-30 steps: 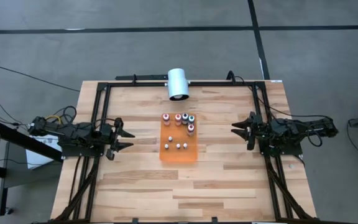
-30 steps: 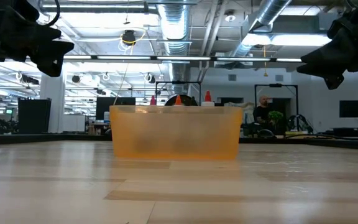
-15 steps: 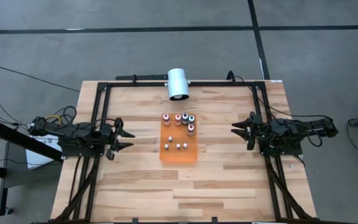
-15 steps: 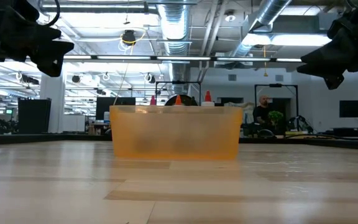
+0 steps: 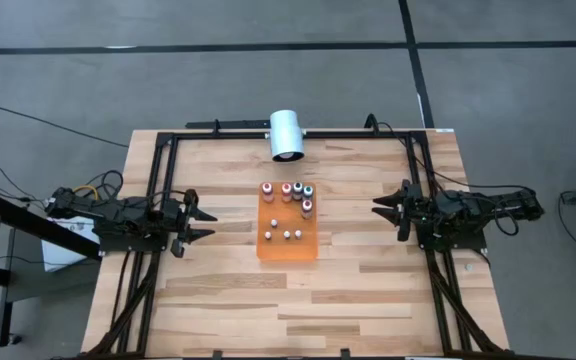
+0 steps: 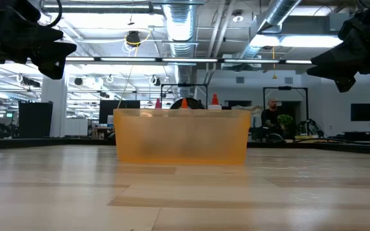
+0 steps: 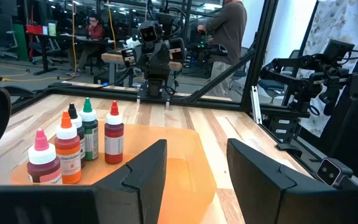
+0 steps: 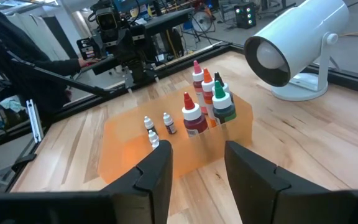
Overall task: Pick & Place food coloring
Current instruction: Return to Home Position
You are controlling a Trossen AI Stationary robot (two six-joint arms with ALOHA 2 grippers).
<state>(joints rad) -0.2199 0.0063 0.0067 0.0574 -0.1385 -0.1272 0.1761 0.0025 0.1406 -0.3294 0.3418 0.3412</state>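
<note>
The food coloring bottles (image 5: 290, 192) stand upright in a cluster at the far end of an orange translucent tray (image 5: 288, 248) in the middle of the table. They have colored tips and pink, orange, dark, green and red bodies (image 7: 79, 144) (image 8: 207, 96). A few smaller white-capped bottles (image 5: 282, 231) (image 8: 156, 129) stand nearer the tray's middle. My left gripper (image 5: 204, 222) (image 7: 197, 180) hovers open to the left of the tray, pointing at it. My right gripper (image 5: 378, 206) (image 8: 201, 171) hovers open to the right of it. Neither touches anything.
A big white cylinder (image 5: 286, 133) (image 8: 297, 43) lies on its stand at the table's far edge, just beyond the tray. A black frame (image 5: 168, 150) runs round the table's left, far and right sides. People stand and sit in the room beyond the table (image 7: 225, 28).
</note>
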